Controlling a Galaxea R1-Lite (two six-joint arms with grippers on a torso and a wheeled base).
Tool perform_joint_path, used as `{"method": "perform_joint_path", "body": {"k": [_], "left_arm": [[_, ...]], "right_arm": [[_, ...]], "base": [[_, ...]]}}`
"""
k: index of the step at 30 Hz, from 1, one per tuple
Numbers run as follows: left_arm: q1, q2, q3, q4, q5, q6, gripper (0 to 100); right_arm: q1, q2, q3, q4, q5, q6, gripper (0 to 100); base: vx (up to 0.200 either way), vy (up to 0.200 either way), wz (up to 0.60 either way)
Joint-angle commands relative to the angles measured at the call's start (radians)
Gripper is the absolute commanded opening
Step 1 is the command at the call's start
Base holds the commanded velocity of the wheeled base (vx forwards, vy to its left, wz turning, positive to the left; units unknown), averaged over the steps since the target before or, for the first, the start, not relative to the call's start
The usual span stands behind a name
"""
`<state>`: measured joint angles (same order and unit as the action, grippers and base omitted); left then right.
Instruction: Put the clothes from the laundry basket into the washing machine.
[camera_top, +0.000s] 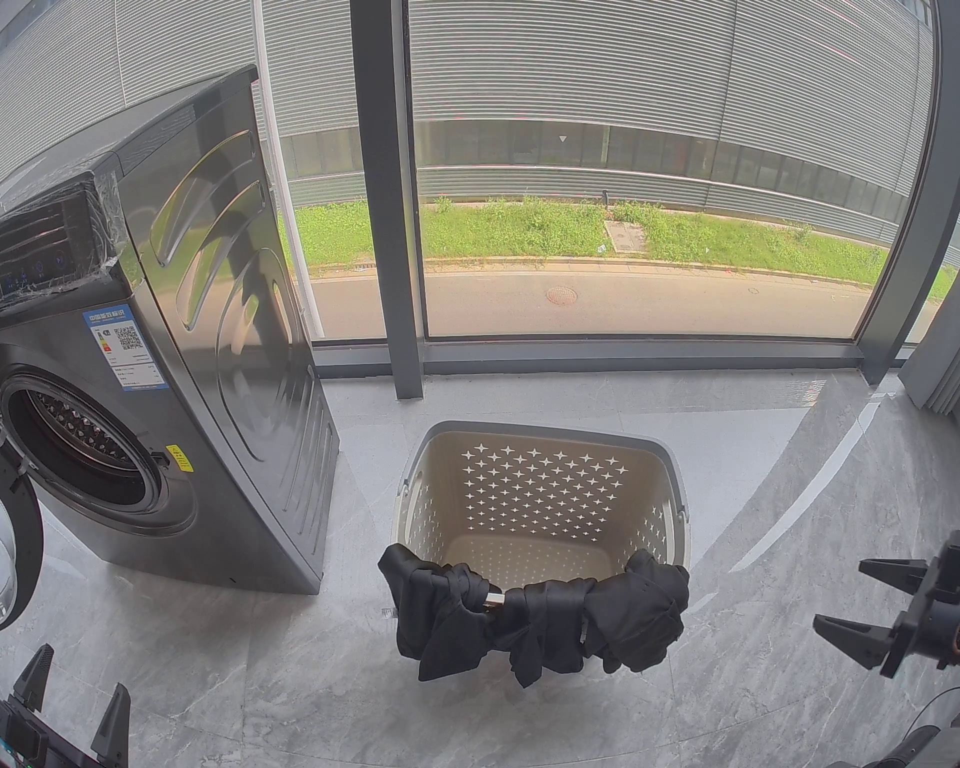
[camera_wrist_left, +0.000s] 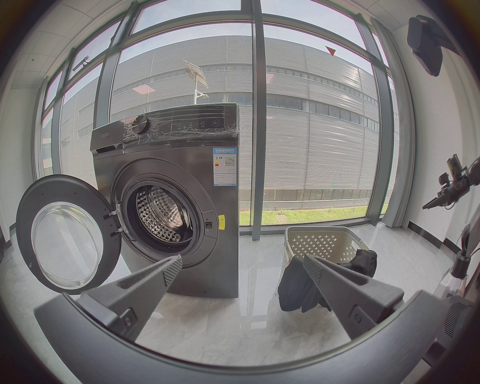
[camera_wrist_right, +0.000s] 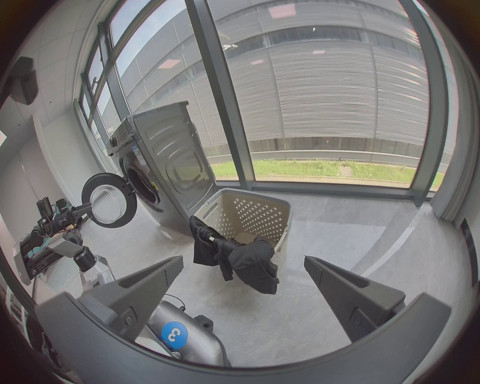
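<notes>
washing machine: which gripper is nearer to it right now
Left. The left gripper is just in front of the washing machine, near its open door. The right gripper is on the far side of the laundry basket from it.

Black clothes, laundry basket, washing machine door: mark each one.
Black clothes (camera_top: 540, 620), head view, middle of draped bundle.
Laundry basket (camera_top: 545, 480), head view, perforated far wall.
Washing machine door (camera_wrist_left: 67, 245), left wrist view, glass pane.

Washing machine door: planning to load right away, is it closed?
No: on the washing machine, the round door stands swung wide open, baring the drum.
</notes>
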<state>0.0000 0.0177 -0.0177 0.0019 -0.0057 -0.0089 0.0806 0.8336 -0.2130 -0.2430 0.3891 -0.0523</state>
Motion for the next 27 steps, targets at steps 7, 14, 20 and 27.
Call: {"method": "perform_joint_path", "body": {"k": [7, 14, 20, 27], "left_arm": [[0.000, -0.018, 0.018, 0.001, 0.000, -0.002, 100], [-0.002, -0.018, 0.016, 0.001, -0.003, -0.008, 100], [-0.002, -0.018, 0.016, 0.001, -0.003, -0.009, 100], [-0.002, -0.018, 0.016, 0.001, -0.003, -0.009, 100]], "right_arm": [[0.151, 0.576, 0.035, -0.345, -0.023, 0.029, 100], [0.195, 0.768, 0.037, -0.507, -0.174, 0.045, 100], [0.275, 0.920, 0.035, -0.622, -0.179, 0.071, 100], [0.332, 1.102, 0.035, -0.871, -0.185, 0.078, 100]], "base": [[0.000, 0.000, 0.00], [0.000, 0.000, 0.00], [0.000, 0.000, 0.00], [0.000, 0.000, 0.00]]}}
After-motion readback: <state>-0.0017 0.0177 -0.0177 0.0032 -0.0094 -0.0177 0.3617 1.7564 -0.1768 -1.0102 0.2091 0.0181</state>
